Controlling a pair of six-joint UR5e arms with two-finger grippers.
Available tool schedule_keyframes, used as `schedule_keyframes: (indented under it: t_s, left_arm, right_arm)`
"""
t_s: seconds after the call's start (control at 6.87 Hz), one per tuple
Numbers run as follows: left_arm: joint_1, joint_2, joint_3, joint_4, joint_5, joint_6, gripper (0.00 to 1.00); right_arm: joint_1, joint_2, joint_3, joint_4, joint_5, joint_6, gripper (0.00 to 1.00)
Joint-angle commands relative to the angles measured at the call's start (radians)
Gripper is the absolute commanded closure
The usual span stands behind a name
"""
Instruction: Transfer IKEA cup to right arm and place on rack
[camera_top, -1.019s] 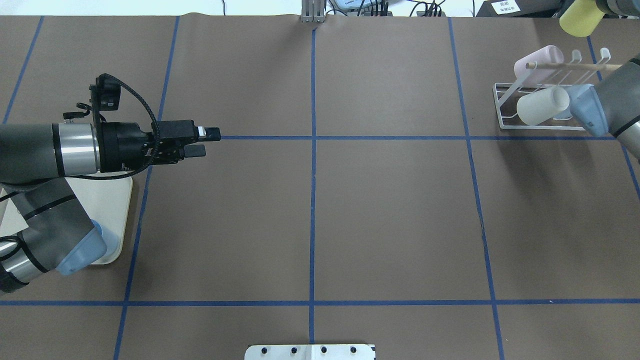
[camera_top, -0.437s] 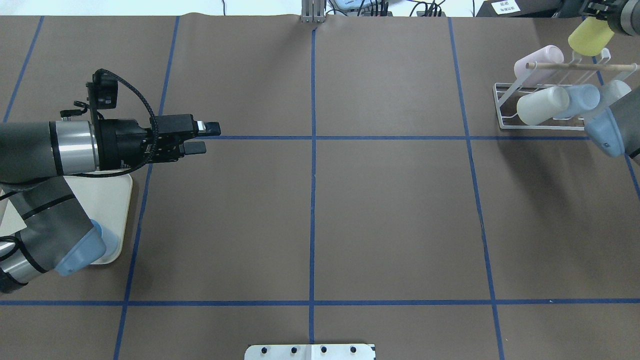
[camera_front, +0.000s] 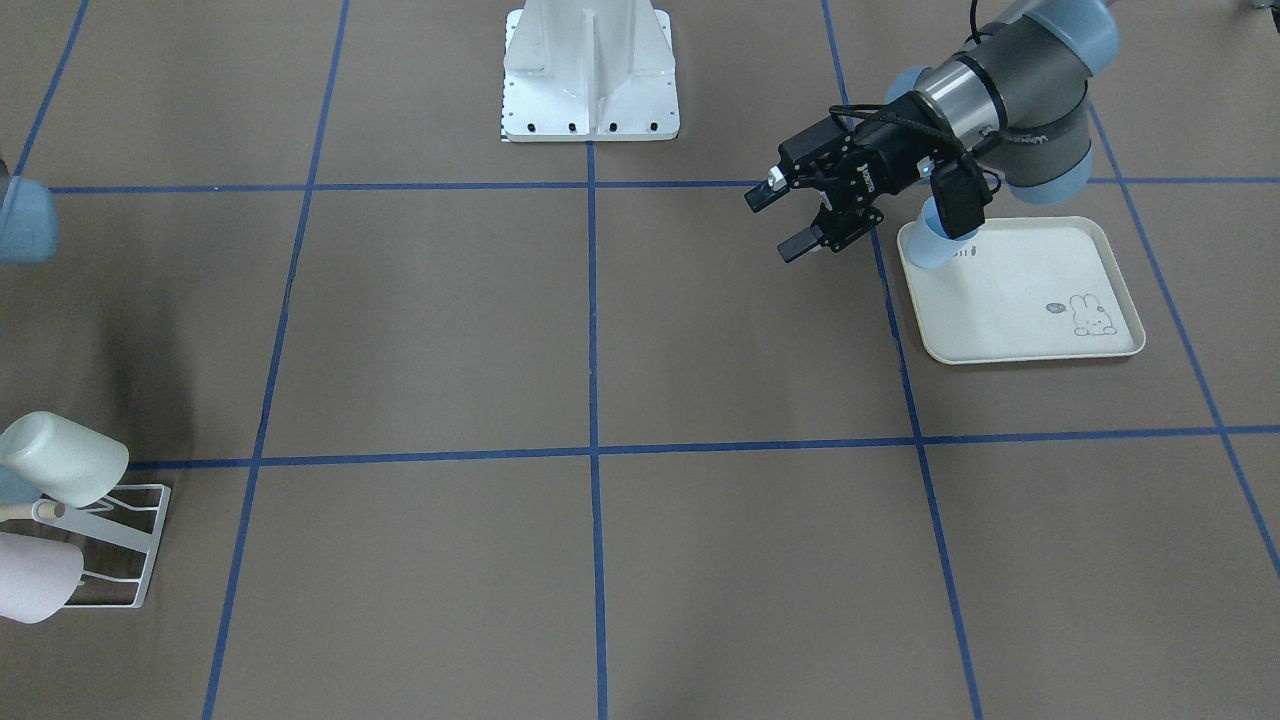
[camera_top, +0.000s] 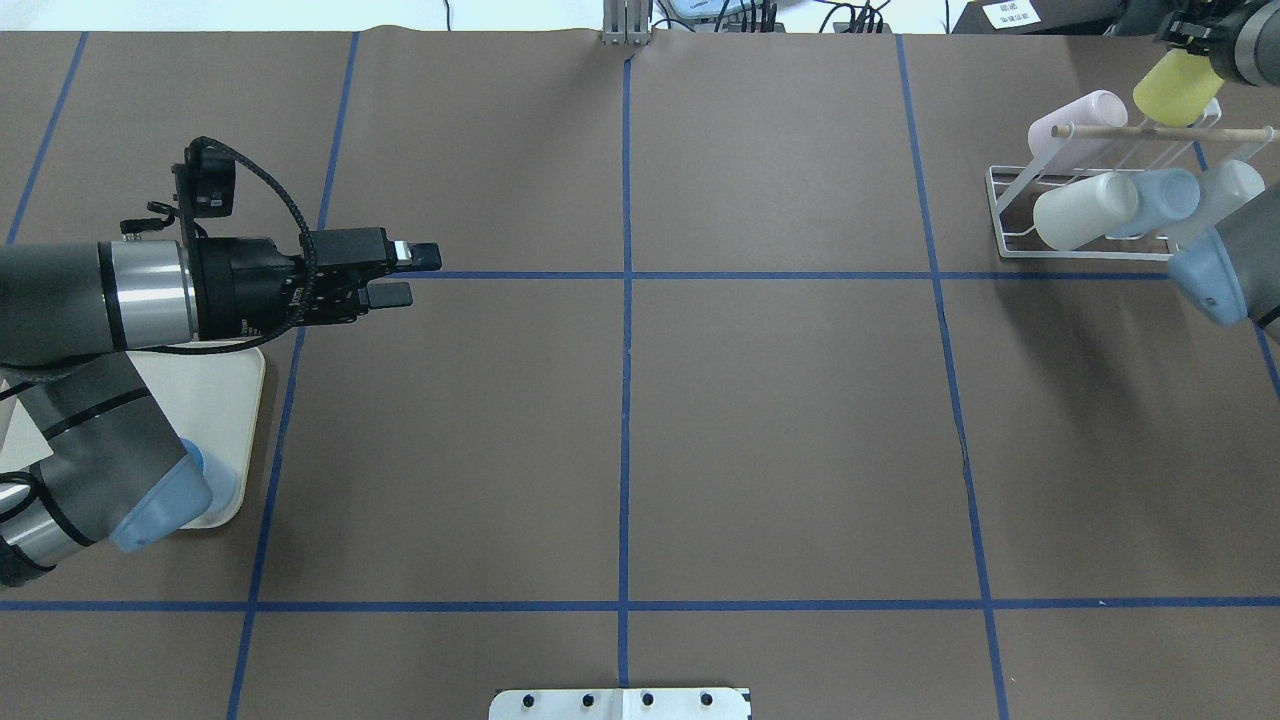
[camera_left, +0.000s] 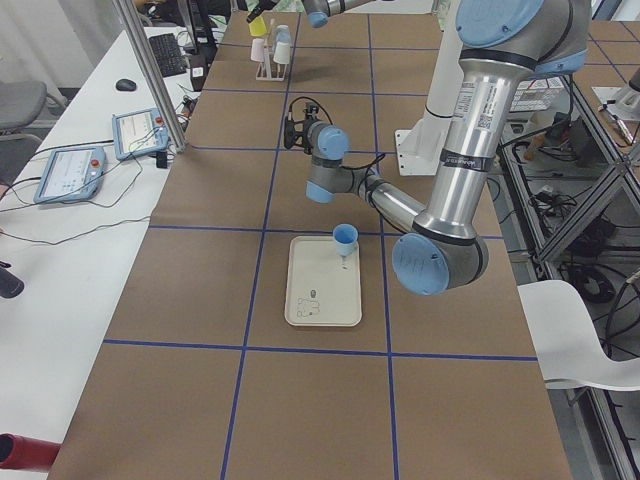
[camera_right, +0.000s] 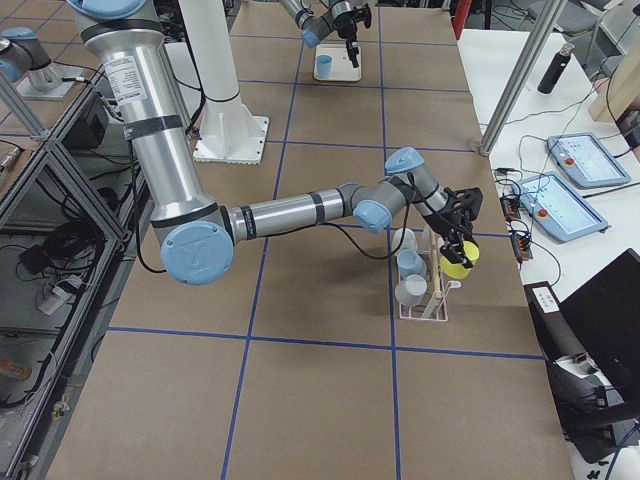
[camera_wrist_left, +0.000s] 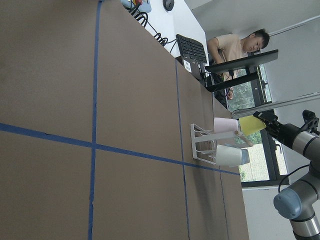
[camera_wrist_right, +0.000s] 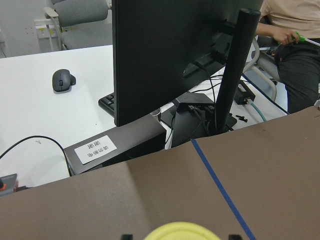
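Brown-papered table (camera_top: 780, 420) ruled into squares by blue tape. The left arm (camera_top: 60, 300) reaches in level above the cream tray (camera_front: 1030, 310). Its left gripper (camera_top: 424, 277) hangs over bare table just past the tray's edge, with fingers spread and nothing between them. The right arm (camera_right: 290, 210) stretches to the far right corner, where the right gripper (camera_wrist_right: 180, 236) is clamped on the yellow cup (camera_top: 1173, 88). The cup is held tilted above the back row of the white wire rack (camera_top: 996, 212), close to the prong tips and the wooden dowel (camera_top: 1130, 130). Whether it touches a prong cannot be told. A pink cup (camera_top: 1075, 115) sits in the rack's back row. A white cup (camera_top: 1080, 210), a blue cup (camera_top: 1160, 195) and a clear cup (camera_top: 1225, 185) lie slanted side by side in its front row. A second blue cup (camera_left: 343, 240) stands upright at one corner of the tray
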Motion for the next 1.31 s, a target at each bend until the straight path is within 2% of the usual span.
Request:
schedule_keyframes:
  t_s: [0.0,0.44,0.73,0.87,1.02,1.17]
  left_arm:
    - [0.002,0.0,-0.001,0.002,0.0,-0.005,0.0]
    - [0.002,-0.002,-0.001,0.0,0.002,-0.022,0.0]
    - [0.002,-0.003,-0.006,0.0,0.002,-0.023,0.0]
    - [0.002,-0.003,-0.007,0.0,0.002,-0.023,0.0]
    - [0.002,-0.003,-0.007,0.002,0.002,-0.023,0.0]
    - [0.002,-0.002,-0.006,0.002,0.0,-0.023,0.0]
  right_arm:
    - [-0.01,-0.012,-0.005,0.001,0.0,0.003,0.89]
    - [-0.019,-0.018,-0.007,0.002,-0.002,0.003,0.88]
    - [-0.034,-0.018,-0.005,0.001,-0.002,0.003,0.81]
    - [-0.042,-0.017,-0.008,0.0,-0.003,0.003,0.67]
    - [-0.045,-0.012,-0.01,0.001,-0.003,0.004,0.01]
    - [-0.05,-0.001,-0.004,0.0,-0.005,0.006,0.0]
